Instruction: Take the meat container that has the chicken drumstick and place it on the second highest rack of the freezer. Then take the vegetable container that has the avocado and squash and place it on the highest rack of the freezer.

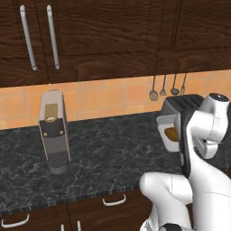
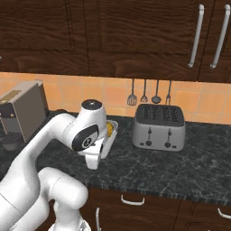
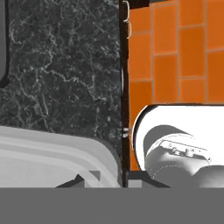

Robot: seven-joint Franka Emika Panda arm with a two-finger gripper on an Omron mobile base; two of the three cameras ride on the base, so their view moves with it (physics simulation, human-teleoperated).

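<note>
Claw [image 3: 101, 180] nearly closed, its tips pinching the rim of a white container [image 2: 108, 135], which it holds tilted above the dark marble table [image 1: 108, 149]. Inside the container sit the yellow squash [image 2: 109, 129] and the brown-olive avocado [image 1: 171, 133]. Just beside it stands a silver toaster [image 2: 159, 127]; well apart stands a grey coffee machine [image 1: 54, 131]. Utensils [image 2: 150, 93] hang on the orange tile wall.

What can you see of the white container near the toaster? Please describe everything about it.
The white container is a shallow tray of plastic look with a raised rim. It is held tilted beside the toaster, above the dark marble counter. Inside lie a brown-olive lump and something yellow. The arm hides much of it. The gripper is shut on its rim.
</note>
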